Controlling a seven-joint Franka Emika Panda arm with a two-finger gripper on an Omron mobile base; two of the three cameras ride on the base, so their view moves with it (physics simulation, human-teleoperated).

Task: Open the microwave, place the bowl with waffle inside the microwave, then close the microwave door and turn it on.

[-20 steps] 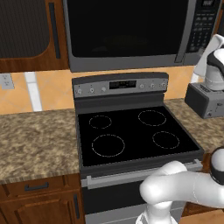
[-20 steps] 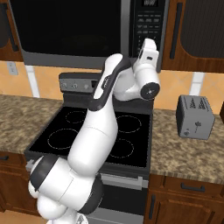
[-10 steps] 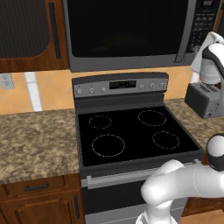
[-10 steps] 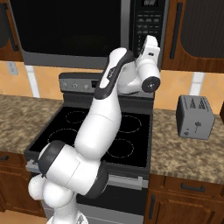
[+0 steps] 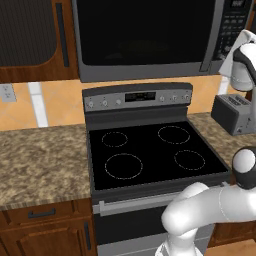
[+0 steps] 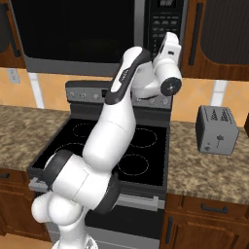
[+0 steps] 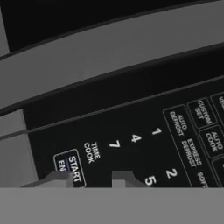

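Observation:
The microwave (image 5: pixel 145 35) hangs above the stove with its microwave door (image 6: pixel 73 34) shut; the long grey handle (image 5: pixel 210 40) runs down the door's right edge. My gripper (image 6: pixel 164 43) is raised to the keypad (image 6: pixel 163 22) on the right. In the hand view the keypad is very close, and my gripper (image 7: pixel 90 179) has its fingertips (image 7: pixel 59 178) slightly apart with nothing between them, the left tip just under the START button (image 7: pixel 72 168). The bowl and the waffle are out of view.
A black-topped stove (image 5: pixel 150 150) sits under the microwave, with my arm reaching over it. A grey toaster (image 6: pixel 217 129) stands on the granite counter (image 6: pixel 209 170) to the right. More counter (image 5: pixel 40 160) lies left of the stove. Dark wood cabinets (image 6: pixel 219 34) flank the microwave.
The hand has risen slightly at the keypad. Its fingers have parted a little.

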